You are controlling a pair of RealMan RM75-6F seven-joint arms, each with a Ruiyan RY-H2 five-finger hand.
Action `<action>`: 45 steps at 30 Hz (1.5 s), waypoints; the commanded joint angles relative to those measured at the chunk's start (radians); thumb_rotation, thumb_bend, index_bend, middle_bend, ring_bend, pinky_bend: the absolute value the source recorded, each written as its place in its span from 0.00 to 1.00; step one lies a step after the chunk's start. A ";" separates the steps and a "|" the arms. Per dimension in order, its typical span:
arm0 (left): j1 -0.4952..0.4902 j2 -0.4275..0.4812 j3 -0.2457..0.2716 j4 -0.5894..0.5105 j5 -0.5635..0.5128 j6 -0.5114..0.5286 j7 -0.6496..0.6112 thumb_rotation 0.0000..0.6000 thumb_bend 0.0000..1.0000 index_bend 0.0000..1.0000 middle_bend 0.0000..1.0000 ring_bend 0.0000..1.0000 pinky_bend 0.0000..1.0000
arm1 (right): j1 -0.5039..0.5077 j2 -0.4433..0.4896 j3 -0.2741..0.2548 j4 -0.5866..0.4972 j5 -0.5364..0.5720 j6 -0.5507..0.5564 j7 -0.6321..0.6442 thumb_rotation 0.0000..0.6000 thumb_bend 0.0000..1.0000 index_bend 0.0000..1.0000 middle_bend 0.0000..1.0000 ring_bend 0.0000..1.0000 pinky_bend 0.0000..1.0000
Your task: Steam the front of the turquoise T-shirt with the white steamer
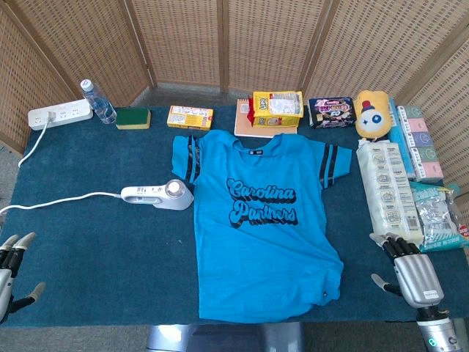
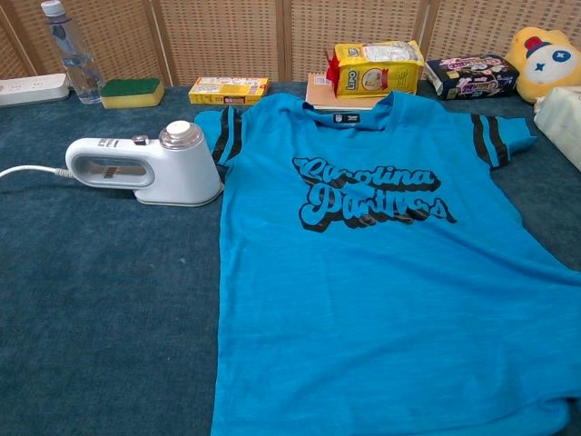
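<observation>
The steamer (image 1: 157,195) lies left of the shirt (image 1: 261,220), rigid, likely hefty; grasp its handle. Left hand (image 1: 13,268) and right hand (image 1: 412,271) rest spread, empty.

The T-shirt (image 1: 264,220) serves as landmark. Left of it, the steamer (image 1: 157,196) lies just beside the sleeve, its cord (image 1: 58,202) running further left across the worktop (image 1: 95,271); nearer than the cord, bare worktop remains. Behind the collar, boxes (image 1: 277,108) crowd the far edge. Right of it, stacked packets (image 1: 388,187) stand close by.
</observation>
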 commanded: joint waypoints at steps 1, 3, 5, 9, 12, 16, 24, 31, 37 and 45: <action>-0.004 -0.001 0.004 0.002 -0.004 -0.013 0.006 1.00 0.26 0.00 0.13 0.03 0.23 | 0.000 -0.001 0.001 -0.001 0.001 0.000 -0.001 1.00 0.21 0.21 0.29 0.24 0.32; -0.006 0.002 0.006 0.000 -0.005 -0.020 0.012 1.00 0.26 0.00 0.13 0.03 0.23 | -0.001 -0.003 0.002 -0.003 0.001 0.003 0.001 1.00 0.21 0.21 0.30 0.24 0.32; -0.007 0.005 0.007 -0.003 -0.005 -0.021 0.015 1.00 0.26 0.00 0.13 0.03 0.23 | -0.001 -0.005 0.002 -0.002 -0.001 0.006 0.003 1.00 0.21 0.21 0.30 0.24 0.32; -0.005 0.015 0.005 -0.006 0.004 -0.006 0.005 1.00 0.26 0.00 0.13 0.03 0.23 | -0.003 -0.006 -0.006 -0.001 -0.012 0.008 0.002 1.00 0.21 0.21 0.30 0.25 0.33; -0.005 0.033 0.000 -0.008 0.010 0.009 0.003 1.00 0.26 0.00 0.13 0.03 0.23 | -0.003 -0.003 -0.014 -0.008 -0.030 0.014 0.001 1.00 0.21 0.21 0.30 0.25 0.33; -0.010 0.045 -0.004 -0.018 0.013 0.011 -0.009 1.00 0.26 0.00 0.13 0.03 0.23 | 0.003 -0.001 -0.026 -0.022 -0.050 0.006 0.004 1.00 0.21 0.21 0.30 0.26 0.34; -0.028 0.071 -0.008 -0.048 0.023 -0.003 0.004 1.00 0.26 0.00 0.13 0.03 0.23 | 0.049 -0.031 -0.063 -0.028 -0.112 -0.074 -0.036 1.00 0.21 0.22 0.30 0.27 0.34; -0.026 0.081 -0.005 -0.054 0.013 -0.005 -0.006 1.00 0.26 0.00 0.13 0.03 0.23 | 0.089 -0.073 -0.070 0.010 -0.125 -0.139 -0.066 1.00 0.21 0.22 0.30 0.26 0.34; -0.026 0.079 -0.003 -0.051 0.009 -0.011 -0.009 1.00 0.26 0.00 0.13 0.03 0.23 | 0.107 -0.087 -0.072 0.038 -0.122 -0.165 -0.071 1.00 0.21 0.23 0.30 0.26 0.34; -0.036 0.071 -0.005 -0.063 0.007 -0.025 0.005 1.00 0.26 0.00 0.13 0.03 0.23 | 0.113 -0.070 -0.079 0.059 -0.121 -0.157 -0.070 1.00 0.21 0.24 0.30 0.26 0.34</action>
